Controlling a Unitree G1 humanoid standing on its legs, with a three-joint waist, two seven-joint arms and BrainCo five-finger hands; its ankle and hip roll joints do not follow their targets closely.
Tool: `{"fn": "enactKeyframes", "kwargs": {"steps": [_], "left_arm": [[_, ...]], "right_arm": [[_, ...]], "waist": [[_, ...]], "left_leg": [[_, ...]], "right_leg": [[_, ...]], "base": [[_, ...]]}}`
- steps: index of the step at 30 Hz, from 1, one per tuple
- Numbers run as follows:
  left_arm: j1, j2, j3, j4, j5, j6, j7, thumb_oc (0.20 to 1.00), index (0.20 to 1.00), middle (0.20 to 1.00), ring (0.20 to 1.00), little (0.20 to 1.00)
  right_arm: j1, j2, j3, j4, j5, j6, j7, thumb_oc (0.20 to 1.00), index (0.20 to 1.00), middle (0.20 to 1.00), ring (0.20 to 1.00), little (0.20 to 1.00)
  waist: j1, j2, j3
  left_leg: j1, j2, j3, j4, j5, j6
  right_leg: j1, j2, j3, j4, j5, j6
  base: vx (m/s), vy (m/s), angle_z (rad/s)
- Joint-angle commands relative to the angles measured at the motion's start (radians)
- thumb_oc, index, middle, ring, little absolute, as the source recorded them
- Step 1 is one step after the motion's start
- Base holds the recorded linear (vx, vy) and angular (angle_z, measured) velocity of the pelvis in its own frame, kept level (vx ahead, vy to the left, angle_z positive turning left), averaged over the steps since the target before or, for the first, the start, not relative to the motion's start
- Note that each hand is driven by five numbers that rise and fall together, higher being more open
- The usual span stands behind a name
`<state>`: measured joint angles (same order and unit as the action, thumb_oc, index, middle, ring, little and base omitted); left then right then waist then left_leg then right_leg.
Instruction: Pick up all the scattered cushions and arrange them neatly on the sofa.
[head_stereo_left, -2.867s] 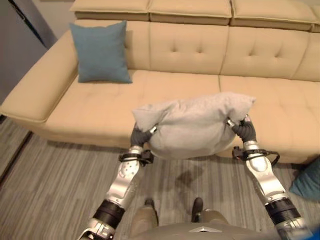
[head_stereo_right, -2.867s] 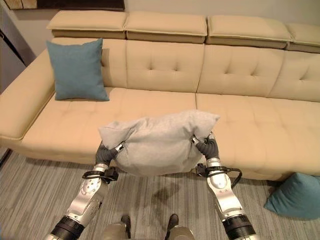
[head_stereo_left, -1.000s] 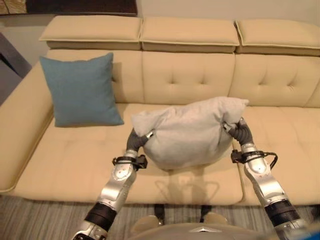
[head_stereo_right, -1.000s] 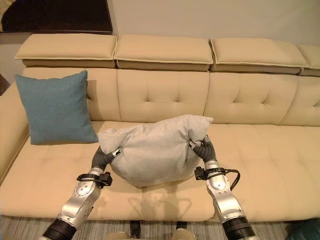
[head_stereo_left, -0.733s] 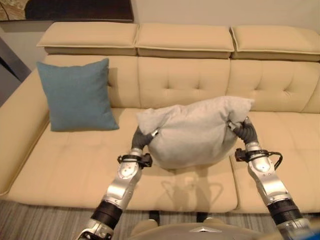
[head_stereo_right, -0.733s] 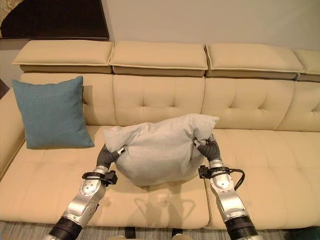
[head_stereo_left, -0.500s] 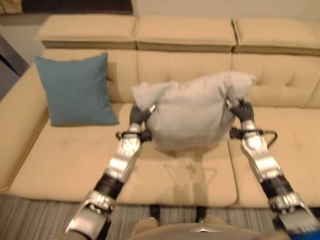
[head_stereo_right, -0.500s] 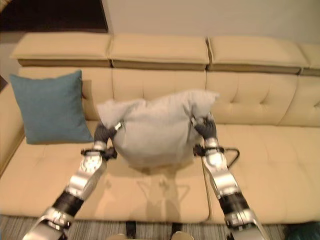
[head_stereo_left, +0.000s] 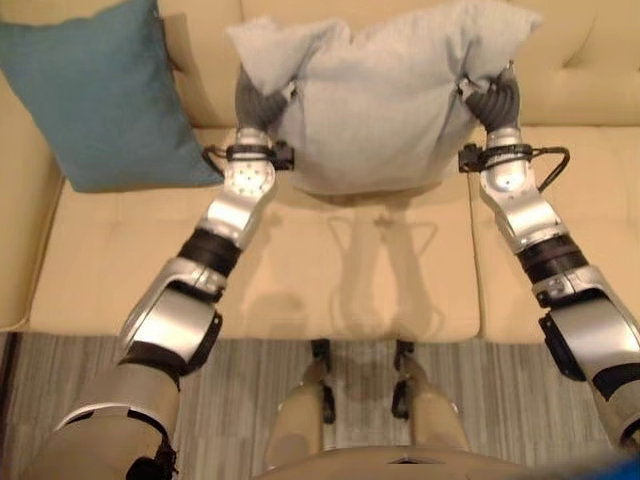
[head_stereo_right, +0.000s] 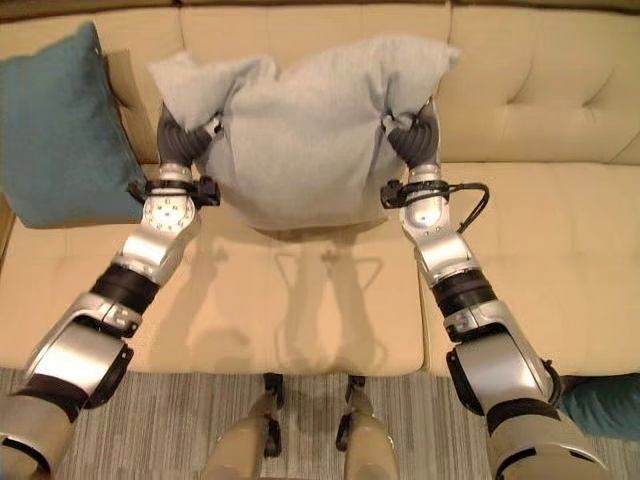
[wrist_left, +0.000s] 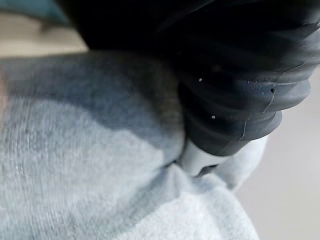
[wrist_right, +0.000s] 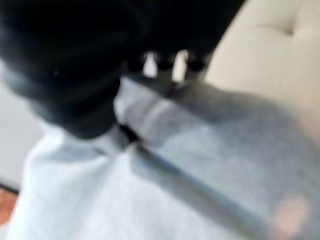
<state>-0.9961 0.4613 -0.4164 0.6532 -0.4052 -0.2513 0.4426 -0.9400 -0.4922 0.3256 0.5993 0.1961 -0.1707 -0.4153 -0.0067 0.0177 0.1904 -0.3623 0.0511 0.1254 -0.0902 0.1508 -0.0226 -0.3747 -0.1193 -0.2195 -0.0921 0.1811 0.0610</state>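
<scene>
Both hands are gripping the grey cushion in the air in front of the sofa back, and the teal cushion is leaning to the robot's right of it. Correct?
Not quite: the teal cushion leans to the robot's left of the grey cushion, as the left eye view shows. The left hand and right hand do grip it in the air in front of the sofa back.

So we're looking down at a beige sofa (head_stereo_left: 330, 270) with tufted seat cushions and a buttoned backrest. A seam splits the seat into sections, and the middle section in front of us has nothing lying on it. Over on our left, a teal cushion (head_stereo_left: 95, 95) stands on the seat, leaning back against the backrest, pretty much upright. In front of the sofa we've got a grey striped floor (head_stereo_right: 180, 425). Down at the far right on that floor, close to the sofa's front edge, we can just catch the corner of another teal cushion (head_stereo_right: 605, 405), mostly cut off.
</scene>
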Motion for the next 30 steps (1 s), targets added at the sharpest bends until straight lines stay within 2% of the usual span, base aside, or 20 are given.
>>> {"fn": "enactKeyframes", "kwargs": {"steps": [1, 5, 16, 17, 18, 19, 21, 23, 25, 30], "left_arm": [[-0.230, 0.044, -0.052, 0.011, 0.003, -0.129, -0.006, 0.200, 0.200, 0.200, 0.200, 0.200], [-0.287, 0.051, -0.072, 0.065, -0.007, -0.122, -0.014, 0.200, 0.200, 0.200, 0.200, 0.200], [-0.298, 0.018, -0.085, 0.103, 0.027, -0.096, -0.010, 0.200, 0.200, 0.200, 0.200, 0.200], [-0.309, 0.018, -0.090, 0.126, 0.034, -0.090, -0.007, 0.498, 0.498, 0.498, 0.498, 0.498], [-0.310, 0.018, -0.090, 0.127, 0.034, -0.090, -0.007, 1.000, 1.000, 1.000, 1.000, 1.000], [-0.340, 0.015, -0.097, 0.193, 0.064, -0.064, 0.010, 1.000, 1.000, 1.000, 1.000, 1.000], [-0.385, 0.028, -0.110, 0.245, 0.100, -0.042, 0.027, 1.000, 1.000, 1.000, 1.000, 1.000], [-0.398, 0.035, -0.113, 0.257, 0.113, -0.033, 0.035, 1.000, 1.000, 1.000, 1.000, 1.000], [-0.418, 0.044, -0.098, 0.299, 0.095, -0.018, 0.052, 1.000, 1.000, 1.000, 1.000, 1.000], [-0.419, 0.098, -0.087, 0.328, 0.081, -0.009, 0.064, 1.000, 1.000, 1.000, 1.000, 1.000]], "right_arm": [[-0.193, 0.002, 0.030, -0.003, 0.038, -0.118, -0.006, 0.200, 0.200, 0.200, 0.200, 0.200], [-0.241, -0.018, 0.044, 0.031, 0.042, -0.120, -0.012, 0.200, 0.200, 0.200, 0.200, 0.200], [-0.268, 0.003, 0.069, 0.078, -0.009, -0.088, -0.032, 0.200, 0.200, 0.200, 0.200, 0.200], [-0.279, 0.001, 0.079, 0.097, -0.013, -0.084, -0.034, 0.200, 0.200, 0.200, 0.200, 0.200], [-0.281, 0.001, 0.079, 0.098, -0.013, -0.085, -0.034, 0.228, 0.228, 0.228, 0.228, 0.228], [-0.307, -0.003, 0.095, 0.145, -0.034, -0.072, -0.049, 0.611, 0.611, 0.611, 0.611, 0.611], [-0.351, -0.027, 0.116, 0.201, -0.067, -0.052, -0.070, 1.000, 1.000, 1.000, 1.000, 1.000], [-0.371, -0.039, 0.125, 0.222, -0.082, -0.038, -0.079, 1.000, 1.000, 1.000, 1.000, 1.000], [-0.408, -0.075, 0.132, 0.293, -0.106, 0.008, -0.112, 1.000, 1.000, 1.000, 1.000, 1.000], [-0.439, -0.132, 0.169, 0.417, -0.089, 0.054, -0.104, 1.000, 1.000, 1.000, 1.000, 1.000]], "waist": [[0.011, -0.040, -0.026], [0.004, -0.034, -0.017], [-0.003, -0.026, 0.019], [-0.004, -0.026, 0.020], [-0.004, -0.026, 0.020], [-0.007, -0.026, 0.022], [-0.009, -0.025, 0.025], [-0.009, -0.025, 0.027], [-0.007, -0.023, 0.025], [-0.001, -0.024, 0.014]], "left_leg": [[-0.019, -0.029, -0.040, 0.035, -0.072, -0.065], [-0.060, -0.034, -0.038, 0.032, -0.063, -0.070], [-0.113, -0.036, -0.033, 0.021, -0.044, -0.081], [-0.117, -0.035, -0.032, 0.020, -0.047, -0.082], [-0.117, -0.035, -0.032, 0.021, -0.047, -0.082], [-0.133, -0.034, -0.031, 0.018, -0.043, -0.083], [-0.151, -0.034, -0.032, 0.017, -0.036, -0.085], [-0.156, -0.033, -0.032, 0.015, -0.034, -0.086], [-0.163, -0.032, -0.037, 0.012, -0.031, -0.087], [-0.155, -0.032, -0.042, 0.010, -0.034, -0.087]], "right_leg": [[0.027, -0.019, 0.045, 0.023, -0.064, 0.124], [-0.015, -0.022, 0.043, 0.017, -0.054, 0.130], [-0.079, -0.029, 0.040, 0.012, -0.036, 0.133], [-0.084, -0.027, 0.040, 0.012, -0.038, 0.135], [-0.085, -0.027, 0.040, 0.013, -0.038, 0.135], [-0.103, -0.027, 0.042, 0.012, -0.032, 0.137], [-0.120, -0.025, 0.041, 0.010, -0.027, 0.139], [-0.127, -0.025, 0.039, 0.010, -0.024, 0.140], [-0.136, -0.022, 0.035, 0.007, -0.023, 0.143], [-0.128, -0.019, 0.034, 0.005, -0.027, 0.141]], "base": [[0.01, 0.031, 0.01], [0.00, 0.009, 0.00], [0.00, 0.000, 0.00], [0.00, 0.000, 0.00], [0.00, 0.000, 0.00], [0.00, 0.000, 0.00], [-0.02, -0.006, 0.00], [0.00, -0.015, 0.02], [0.00, -0.011, 0.02], [0.01, -0.006, 0.00]]}}
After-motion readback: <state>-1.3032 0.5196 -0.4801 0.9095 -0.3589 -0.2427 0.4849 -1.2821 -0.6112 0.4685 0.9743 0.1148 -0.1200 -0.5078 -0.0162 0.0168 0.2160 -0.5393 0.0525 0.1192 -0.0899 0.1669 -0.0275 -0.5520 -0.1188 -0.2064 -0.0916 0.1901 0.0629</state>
